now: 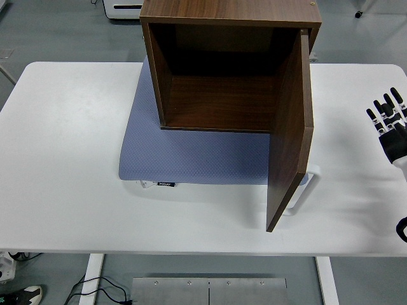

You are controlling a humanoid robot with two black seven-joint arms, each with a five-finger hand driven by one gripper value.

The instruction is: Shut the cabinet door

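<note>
Boxy wood-grain cabinet [222, 70], door [291, 133] ajar, on dimpled blue mat [191, 155]; right robot hand [391, 127] spread.

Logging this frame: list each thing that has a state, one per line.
Cabinet door: wide open, swung out toward the table's near edge.
Cabinet: nothing visible inside.
Right hand: open, fingers spread, holding nothing, at the right edge.
Blue mat: flat under the cabinet.
</note>
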